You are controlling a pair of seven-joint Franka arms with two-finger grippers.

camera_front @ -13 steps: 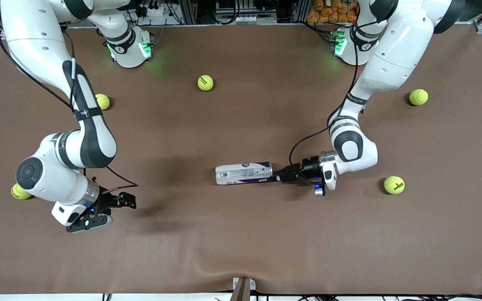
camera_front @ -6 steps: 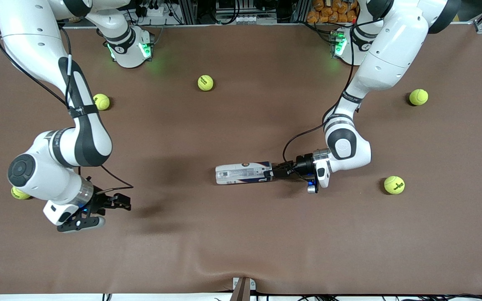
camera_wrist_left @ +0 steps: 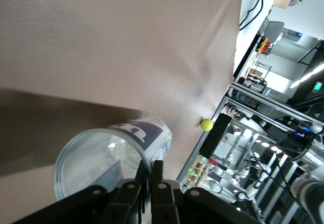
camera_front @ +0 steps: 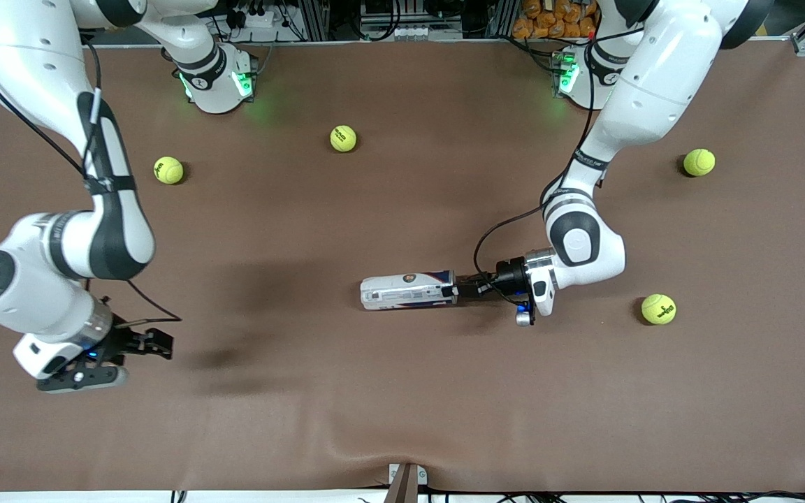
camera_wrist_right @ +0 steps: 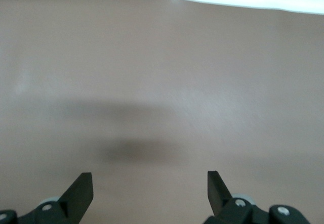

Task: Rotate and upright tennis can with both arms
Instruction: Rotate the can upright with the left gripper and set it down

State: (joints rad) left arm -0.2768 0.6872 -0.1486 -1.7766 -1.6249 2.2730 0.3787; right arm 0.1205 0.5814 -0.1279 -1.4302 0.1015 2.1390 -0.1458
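The tennis can (camera_front: 406, 290) lies on its side in the middle of the brown table, its open end toward the left arm's end. My left gripper (camera_front: 460, 288) is shut on the can's rim at that open end. In the left wrist view the can's clear mouth (camera_wrist_left: 114, 155) sits right before the left gripper (camera_wrist_left: 150, 171), whose jaws pinch the rim wall, one inside and one outside. My right gripper (camera_front: 161, 344) hangs open over bare table toward the right arm's end. The right wrist view shows the right gripper (camera_wrist_right: 150, 183) with only cloth between its fingers.
Several yellow-green tennis balls lie scattered: one (camera_front: 168, 170) beside the right arm, one (camera_front: 343, 137) near the bases, one (camera_front: 699, 162) and one (camera_front: 658, 309) toward the left arm's end. A wrinkle and a bracket (camera_front: 406, 478) mark the table's near edge.
The left gripper has closed onto the can's rim and the can has rolled slightly. The right arm has swung away from the can toward its own end of the table.
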